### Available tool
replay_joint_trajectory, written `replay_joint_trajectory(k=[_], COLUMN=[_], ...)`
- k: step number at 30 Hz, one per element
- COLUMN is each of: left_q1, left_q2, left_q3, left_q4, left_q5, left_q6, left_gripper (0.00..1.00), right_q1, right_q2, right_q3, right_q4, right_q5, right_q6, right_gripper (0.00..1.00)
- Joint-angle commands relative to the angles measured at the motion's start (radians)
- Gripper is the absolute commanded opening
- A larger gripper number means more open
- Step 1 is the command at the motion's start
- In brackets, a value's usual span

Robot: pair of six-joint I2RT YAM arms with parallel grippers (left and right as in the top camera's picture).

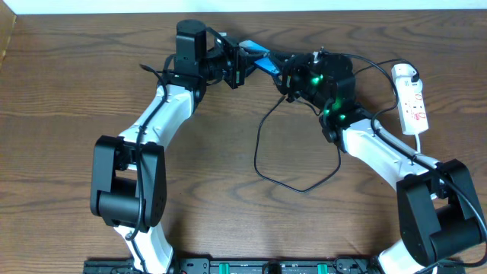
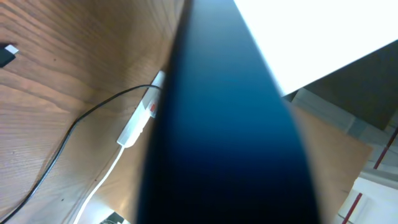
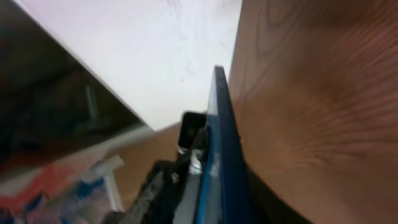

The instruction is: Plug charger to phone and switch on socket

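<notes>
The phone (image 1: 262, 61), blue and slim, is held up off the table at the back, between my two grippers. My left gripper (image 1: 242, 65) is shut on its left end. In the left wrist view the phone (image 2: 224, 124) fills the middle and hides the fingers. My right gripper (image 1: 288, 76) is at its right end. In the right wrist view the phone (image 3: 225, 149) stands edge-on between the right gripper's (image 3: 214, 196) fingers, with a gap on one side. The black charger (image 1: 256, 152) loops over the table; its tip lies on the wood, at the left edge of the left wrist view. The socket (image 1: 412, 99) lies at the far right.
In the left wrist view the white socket (image 2: 138, 124), its white cord (image 2: 93, 193) and the black cable (image 2: 59, 149) lie on the wood. A white wall runs behind the table's back edge. Both arms reach inward from the front corners.
</notes>
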Motion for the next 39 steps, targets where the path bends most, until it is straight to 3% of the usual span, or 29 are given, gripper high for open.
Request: replay_joint_trajectory(k=[1,13,18,25,31,39], left_q1=[0.021,0.038,0.038,0.038,0.066,0.125], left_q2=[-0.023,-0.023,-0.023,-0.023,-0.026,-0.045], left_q3=[0.010,0.008,0.008,0.008,0.009,0.010], left_q4=[0.010,0.009,0.010,0.011,0.011,0.021], left_q5=[0.054,0.168,0.253,0.359,0.358,0.417], left_q6=[0.025,0.025,-0.163,-0.512,-0.517,-0.517], left_gripper=[0.07,0.07,0.07,0.07,0.07,0.07], right_q1=[-0.004,-0.123,-0.152,-0.162,-0.162,-0.162], right_q2=[-0.010,-0.010,-0.010,-0.010,-0.010,-0.010], right_q3=[0.018,0.018,0.018,0.018,0.018,0.018], right_q4=[-0.037,-0.229,-0.377,-0.610,-0.737,-0.812], right_q5=[-0.009,-0.008,0.002,0.050,0.052,0.052], right_q6=[-0.081,-0.301,-0.449,-0.701,-0.850,-0.917], right_gripper=[0.42,0.56,0.58,0.49,0.44,0.41])
